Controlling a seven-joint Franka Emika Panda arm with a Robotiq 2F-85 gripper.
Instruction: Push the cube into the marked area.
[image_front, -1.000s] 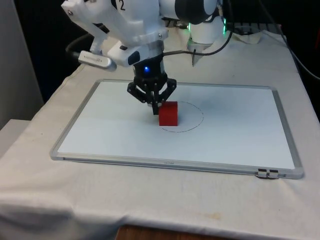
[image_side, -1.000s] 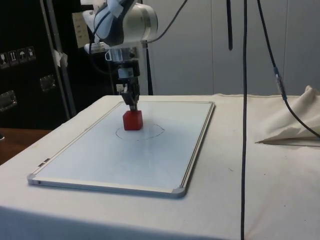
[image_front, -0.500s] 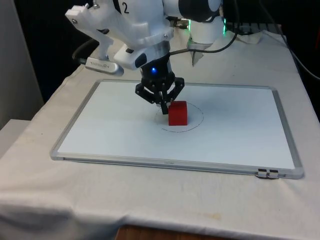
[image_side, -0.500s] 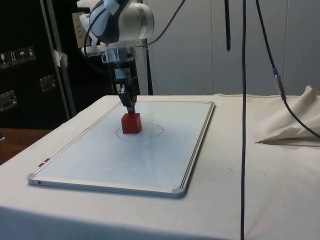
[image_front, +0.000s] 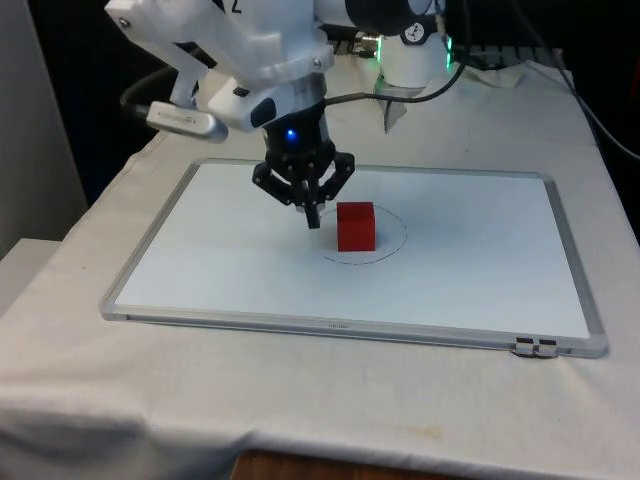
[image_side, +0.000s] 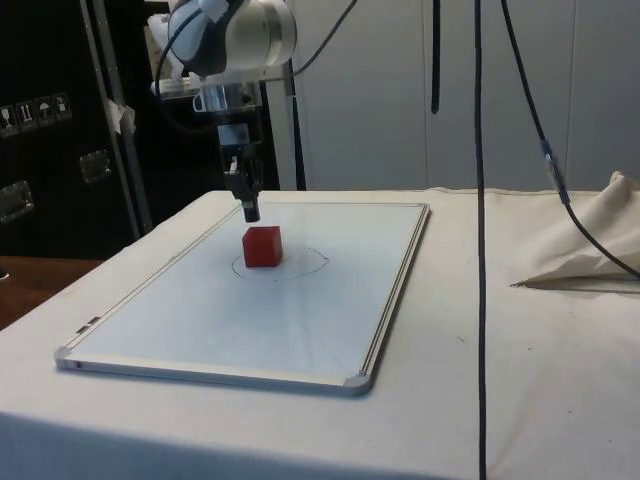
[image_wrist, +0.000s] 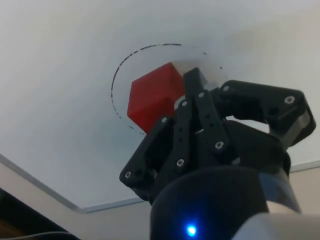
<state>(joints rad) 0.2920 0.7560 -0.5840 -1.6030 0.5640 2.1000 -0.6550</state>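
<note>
A red cube sits on the whiteboard inside a thin drawn circle. My gripper hangs just above the board on the front view's left of the cube, a small gap away from it. Its fingers are shut together with nothing between them.
The whiteboard's metal frame lies on the white cloth. Cables hang down at the side, and crumpled cloth lies beyond the board in the side view.
The cube was pushed towards the front view's right into the circle. The gripper then drew back to the left and rose slightly, leaving the cube.
</note>
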